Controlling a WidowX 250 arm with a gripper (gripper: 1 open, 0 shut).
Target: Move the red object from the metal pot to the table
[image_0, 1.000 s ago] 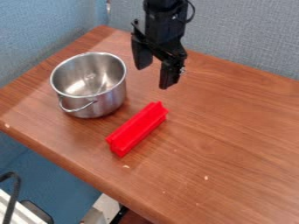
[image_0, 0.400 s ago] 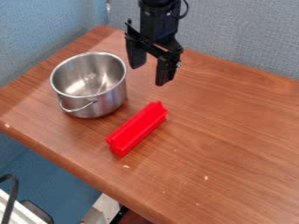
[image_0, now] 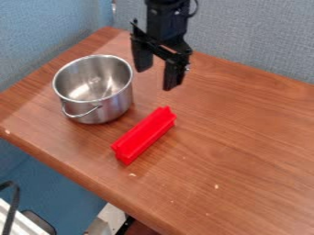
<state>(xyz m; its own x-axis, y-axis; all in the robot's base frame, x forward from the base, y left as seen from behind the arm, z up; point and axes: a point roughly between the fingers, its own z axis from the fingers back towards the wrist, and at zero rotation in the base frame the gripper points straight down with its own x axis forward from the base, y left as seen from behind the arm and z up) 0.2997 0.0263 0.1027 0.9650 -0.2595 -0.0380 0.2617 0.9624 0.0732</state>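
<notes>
The red object (image_0: 143, 134) is a long bright red block lying flat on the wooden table (image_0: 233, 156), just right of the metal pot (image_0: 94, 87). The pot is shiny, round and shows nothing inside; its wire handle hangs down at the front. My black gripper (image_0: 159, 72) hangs above the table behind the red block and to the right of the pot. Its two fingers are spread apart with nothing between them, and it touches neither the block nor the pot.
The table's left and front edges fall away to a blue floor (image_0: 31, 170). A blue-grey wall (image_0: 252, 32) rises behind the table. Bare wood stretches to the right of the block.
The gripper has shifted slightly left and up, away from the red block. The block and the pot have stayed put.
</notes>
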